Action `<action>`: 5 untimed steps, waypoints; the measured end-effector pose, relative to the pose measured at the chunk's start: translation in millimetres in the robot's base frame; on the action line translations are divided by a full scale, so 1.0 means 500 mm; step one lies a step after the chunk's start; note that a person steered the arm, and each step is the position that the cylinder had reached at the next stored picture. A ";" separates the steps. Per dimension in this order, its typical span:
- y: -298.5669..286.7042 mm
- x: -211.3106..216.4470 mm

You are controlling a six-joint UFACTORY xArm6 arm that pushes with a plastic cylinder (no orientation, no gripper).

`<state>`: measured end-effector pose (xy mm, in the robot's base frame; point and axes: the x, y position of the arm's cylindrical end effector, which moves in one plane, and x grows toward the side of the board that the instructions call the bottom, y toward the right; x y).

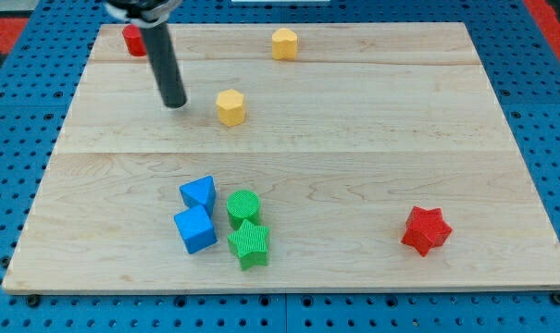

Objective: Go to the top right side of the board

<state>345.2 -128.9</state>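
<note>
My tip point(174, 103) rests on the wooden board point(372, 139) in its upper left part. The dark rod rises from it toward the view's top. A yellow hexagonal block point(230, 107) lies just to the tip's right, apart from it. A red block point(132, 40) sits at the board's top left corner, partly hidden behind the rod. Another yellow block point(284, 43) lies near the top edge, at about its middle. The board's top right corner is far to the right of the tip.
Near the bottom, left of centre, a blue triangular block point(199, 192), a blue cube point(195, 228), a green cylinder point(243, 207) and a green star point(249, 243) cluster together. A red star point(426, 230) lies at the bottom right. Blue perforated surface surrounds the board.
</note>
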 end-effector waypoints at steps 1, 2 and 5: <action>0.093 -0.002; 0.159 0.006; 0.458 -0.257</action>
<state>216.6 100.2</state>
